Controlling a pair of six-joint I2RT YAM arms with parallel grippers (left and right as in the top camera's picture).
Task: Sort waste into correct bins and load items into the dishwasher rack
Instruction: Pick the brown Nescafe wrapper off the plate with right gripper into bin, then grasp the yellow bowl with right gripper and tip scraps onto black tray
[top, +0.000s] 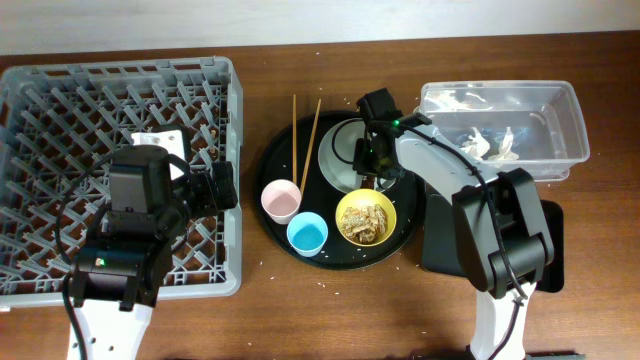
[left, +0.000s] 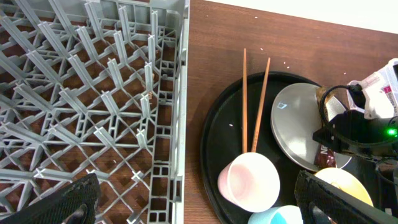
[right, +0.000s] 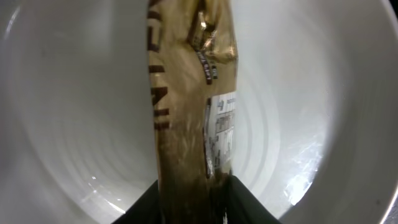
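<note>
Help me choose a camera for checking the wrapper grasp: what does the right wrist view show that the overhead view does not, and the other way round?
Only the right wrist view: the brown snack wrapper close up, its printed lettering visible, pinched in the right gripper. Only the overhead view: the dishwasher rack, clear tub, yellow bowl, pink cup, blue cup, chopsticks and left gripper. Both: the pale plate beneath the right gripper.
</note>
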